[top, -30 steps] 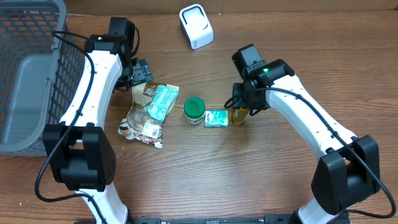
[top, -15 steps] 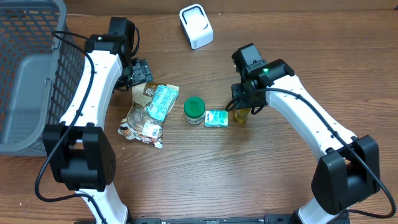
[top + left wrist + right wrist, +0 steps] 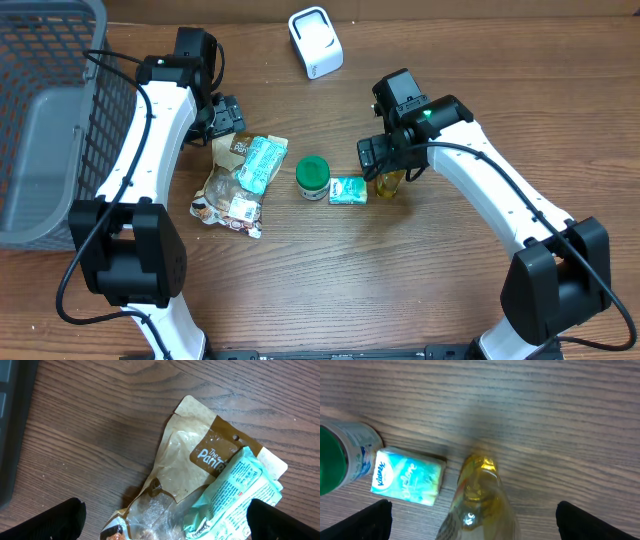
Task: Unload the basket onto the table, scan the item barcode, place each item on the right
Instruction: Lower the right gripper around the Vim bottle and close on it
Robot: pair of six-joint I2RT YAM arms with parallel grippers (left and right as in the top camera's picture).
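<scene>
1 small yellow bottle (image 3: pixel 387 185) is your item, standing on the wooden table (image 3: pixel 400 290) to the right of the middle, and you can see its neck and shoulder from above in the right wrist view. Your right gripper (image 3: pixel 481 521) hangs over it with the 2 fingers spread wide, 1 on each side of the bottle and neither touching it, so nothing is clamped. Just beside the bottle, on its left, lies a pale green tissue pack (image 3: pixel 348 190), and next to that a jar with a green lid (image 3: pixel 313 178). Farther left you have 2 bags in a heap: a teal packet (image 3: pixel 260 162) lying partly on a brown and clear pouch (image 3: pixel 228 190). Your left gripper (image 3: pixel 225 118) hovers at the upper edge of that heap, fingers wide apart and holding nothing. A white scanner (image 3: pixel 315 42) sits near the far edge of the table, well apart from the bottle, and a grey wire basket (image 3: pixel 50 50) fills the far left corner.
</scene>
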